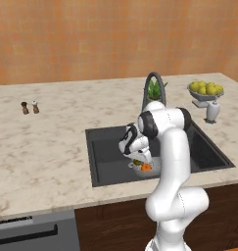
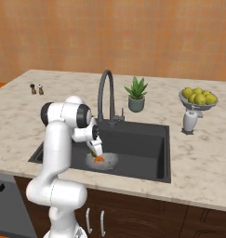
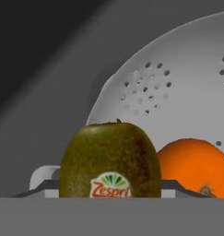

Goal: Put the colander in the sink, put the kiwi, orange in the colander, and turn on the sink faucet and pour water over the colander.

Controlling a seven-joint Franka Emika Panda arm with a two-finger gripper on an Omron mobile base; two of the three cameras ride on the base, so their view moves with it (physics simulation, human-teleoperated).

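One kiwi (image 3: pixel 109 159) (Zespri sticker showing) sits gripped between the gripper's (image 2: pixel 95 151) fingers, low centre, beside one orange (image 3: pixel 192 165) in one colander (image 3: pixel 178 87) inside the sink (image 2: pixel 147 144); the faucet (image 2: pixel 105 95) rises behind.

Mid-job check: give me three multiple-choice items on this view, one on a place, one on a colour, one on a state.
1. Where is the colander?
A. On the counter
B. In the sink
C. Beside the fruit bowl

2. What colour is the fruit lying in the colander?
A. Red
B. Purple
C. Orange

3. What is the faucet doing?
A. Pouring a stream
B. Showing no water
C. Overflowing the basin

Answers:
1. B, the colander sits on the floor of the sink.
2. C, the orange lies in it.
3. B, no stream falls from the faucet.
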